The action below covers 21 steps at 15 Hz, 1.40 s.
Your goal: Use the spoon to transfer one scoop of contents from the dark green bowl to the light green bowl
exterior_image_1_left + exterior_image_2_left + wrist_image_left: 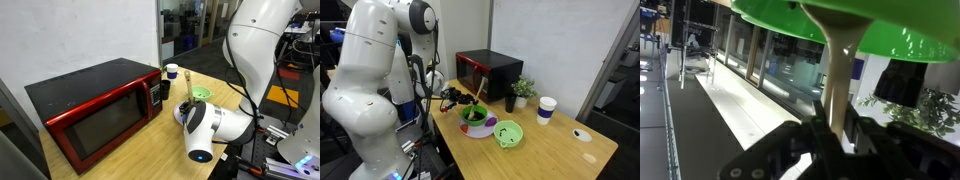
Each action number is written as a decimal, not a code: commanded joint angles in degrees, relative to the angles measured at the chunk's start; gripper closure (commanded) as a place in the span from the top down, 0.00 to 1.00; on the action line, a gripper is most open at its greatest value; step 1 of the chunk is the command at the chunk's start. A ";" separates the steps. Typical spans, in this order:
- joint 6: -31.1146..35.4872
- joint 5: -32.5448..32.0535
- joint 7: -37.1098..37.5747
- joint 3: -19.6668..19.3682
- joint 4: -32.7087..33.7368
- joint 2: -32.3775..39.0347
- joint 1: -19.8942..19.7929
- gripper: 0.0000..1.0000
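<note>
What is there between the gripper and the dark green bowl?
Only the spoon. Its handle runs from the shut gripper down into the dark green bowl, with nothing else between. An exterior view and the wrist view both show it.

Red microwave point(95, 110), potted plant point(525, 90) — white cup point(547, 110)

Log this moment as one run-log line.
gripper: shut on spoon | spoon: angled down into dark green bowl | light green bowl: beside it, apart from spoon
</note>
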 commanded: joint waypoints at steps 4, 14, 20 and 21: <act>6.26 4.83 -0.62 -2.23 2.24 1.70 -3.91 0.06; 9.95 11.68 -1.36 -3.41 4.52 0.56 -5.50 0.06; 11.64 14.79 -1.23 -3.91 4.97 -0.66 -5.60 0.06; 12.03 15.31 -1.13 -4.07 5.01 -0.86 -5.58 0.06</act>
